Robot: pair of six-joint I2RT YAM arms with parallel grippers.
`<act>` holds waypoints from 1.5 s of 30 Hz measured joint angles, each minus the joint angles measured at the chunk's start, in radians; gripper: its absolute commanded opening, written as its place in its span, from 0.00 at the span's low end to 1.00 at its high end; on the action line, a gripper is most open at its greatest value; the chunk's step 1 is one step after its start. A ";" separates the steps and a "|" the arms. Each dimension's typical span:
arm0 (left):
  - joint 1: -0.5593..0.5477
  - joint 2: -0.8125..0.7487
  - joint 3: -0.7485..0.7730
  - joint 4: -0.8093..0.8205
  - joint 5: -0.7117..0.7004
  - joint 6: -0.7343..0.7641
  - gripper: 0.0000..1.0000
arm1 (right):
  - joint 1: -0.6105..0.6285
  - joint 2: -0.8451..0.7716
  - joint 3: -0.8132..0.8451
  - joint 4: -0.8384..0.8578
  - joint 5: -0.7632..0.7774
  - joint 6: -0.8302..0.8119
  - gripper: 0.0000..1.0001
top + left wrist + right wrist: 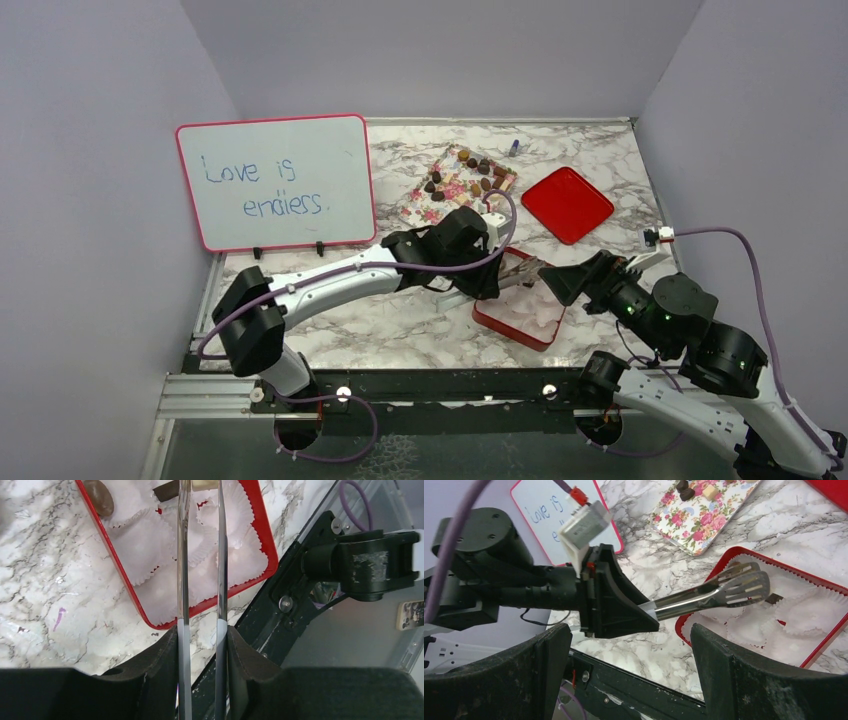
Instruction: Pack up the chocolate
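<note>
Over the near red box (510, 334), left gripper (202, 642) pinches the tongs (183, 555), half closed, long axis pointing right. Loose chocolate (470, 162) lies far-left on floral tray (415, 211), left arm nearer. Right gripper (626, 632) gapes wide, holding nothing.

The table (400, 335) is white marble with grey veins. The floral tray (696, 527) shows pink roses on cream, under dark brown, light brown and cream chocolates (484, 167). The red box (512, 332) holds white paper cups (150, 540). The whiteboard (275, 180) has a pink frame and blue writing. The tongs (734, 585) are silver.
</note>
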 measured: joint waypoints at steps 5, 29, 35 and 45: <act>-0.021 0.077 0.000 0.024 0.001 -0.002 0.29 | 0.000 0.012 0.002 0.000 0.000 0.000 0.94; -0.058 0.233 0.085 0.069 0.013 0.007 0.42 | 0.000 0.013 0.002 0.000 0.000 0.000 0.94; -0.058 0.240 0.100 0.068 0.016 0.010 0.43 | 0.000 0.013 0.002 0.000 0.001 0.000 0.94; -0.058 0.228 0.113 0.046 -0.008 0.021 0.41 | 0.000 0.013 0.002 0.000 0.001 0.000 0.94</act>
